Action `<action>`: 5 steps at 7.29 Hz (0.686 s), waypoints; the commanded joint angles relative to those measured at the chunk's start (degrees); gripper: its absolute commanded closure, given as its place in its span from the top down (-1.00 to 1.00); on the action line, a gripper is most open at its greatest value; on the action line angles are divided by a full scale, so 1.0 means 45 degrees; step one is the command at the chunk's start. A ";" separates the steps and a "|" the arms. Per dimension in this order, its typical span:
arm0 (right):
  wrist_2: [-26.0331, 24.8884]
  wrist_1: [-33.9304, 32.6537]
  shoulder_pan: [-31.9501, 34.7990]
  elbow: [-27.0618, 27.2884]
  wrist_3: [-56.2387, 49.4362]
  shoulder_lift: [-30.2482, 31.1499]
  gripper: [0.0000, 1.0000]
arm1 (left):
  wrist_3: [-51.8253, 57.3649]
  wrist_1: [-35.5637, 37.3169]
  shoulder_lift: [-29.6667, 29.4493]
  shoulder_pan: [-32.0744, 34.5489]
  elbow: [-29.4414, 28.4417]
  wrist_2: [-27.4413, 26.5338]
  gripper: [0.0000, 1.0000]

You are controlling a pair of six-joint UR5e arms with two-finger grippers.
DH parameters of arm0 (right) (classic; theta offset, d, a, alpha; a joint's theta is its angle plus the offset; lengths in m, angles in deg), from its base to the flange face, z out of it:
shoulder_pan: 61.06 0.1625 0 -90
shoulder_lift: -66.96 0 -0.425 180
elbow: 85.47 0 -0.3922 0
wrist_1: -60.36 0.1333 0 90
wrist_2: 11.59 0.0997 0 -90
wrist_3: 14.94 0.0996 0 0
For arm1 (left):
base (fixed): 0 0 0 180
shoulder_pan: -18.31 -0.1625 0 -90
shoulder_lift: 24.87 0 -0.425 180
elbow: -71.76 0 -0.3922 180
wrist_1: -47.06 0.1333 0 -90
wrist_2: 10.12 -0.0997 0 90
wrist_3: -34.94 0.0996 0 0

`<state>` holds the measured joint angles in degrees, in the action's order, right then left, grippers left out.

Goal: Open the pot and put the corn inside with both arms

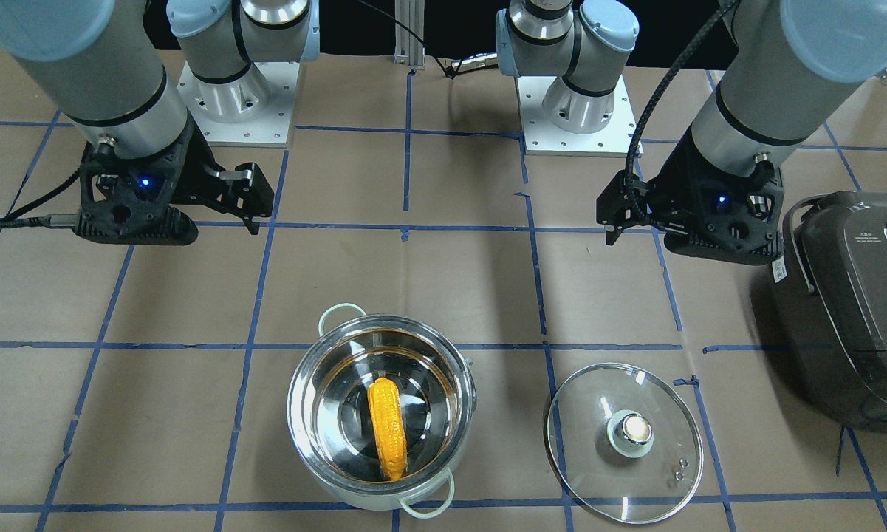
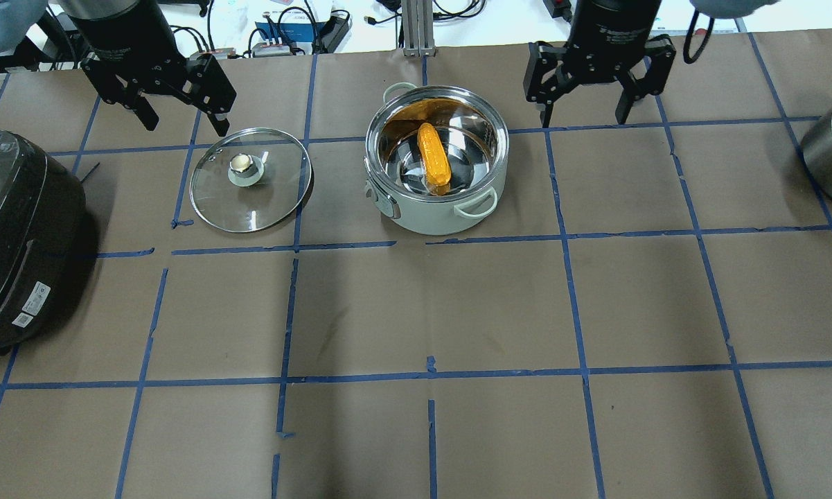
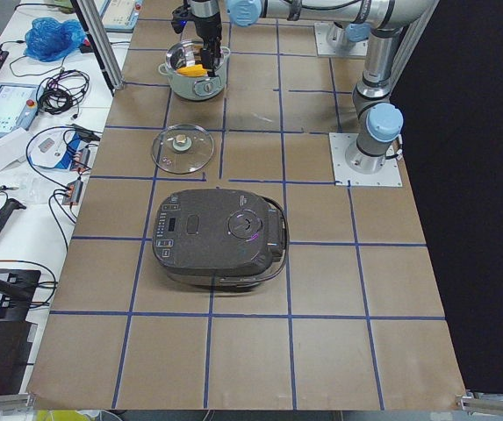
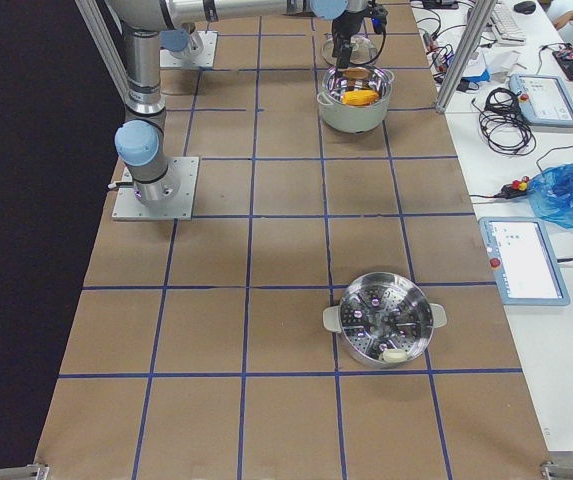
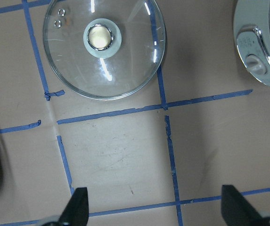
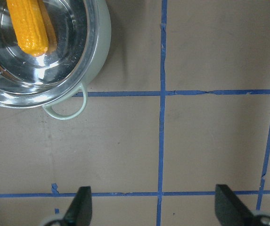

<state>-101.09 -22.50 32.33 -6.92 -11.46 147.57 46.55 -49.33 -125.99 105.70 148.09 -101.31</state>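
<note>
Overhead: my left tool (image 2: 186,125) and right tool (image 2: 583,119) both gape wide, holding nothing, above the counter (image 2: 457,312). The corn (image 2: 434,164) lies inside the open pot (image 2: 422,218). The glass lid (image 2: 277,201) rests flat beside it, not touching.

Front-facing: the lid lies between the pot and a dark rice cooker (image 1: 857,325).

Right side: what looks like a steamer pan (image 4: 384,320) sits well apart.
</note>
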 commanded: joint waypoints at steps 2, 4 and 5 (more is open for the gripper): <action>-0.0072 -0.1549 -0.0091 0.2057 -0.0089 0.1596 1.00 | 0.0056 0.0226 0.0032 0.0150 0.0244 0.0088 1.00; -0.0111 -0.1510 -0.0051 0.1822 -0.0107 0.1616 1.00 | 0.0018 0.0266 0.0090 0.0150 0.0303 0.0069 1.00; -0.0091 -0.1510 -0.0051 0.1821 -0.0088 0.1577 1.00 | -0.0002 0.0324 0.0071 0.0150 0.0303 0.0088 1.00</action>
<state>-101.51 -29.28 32.05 1.39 -11.91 154.72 46.68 -48.12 -125.67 106.38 149.39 -100.97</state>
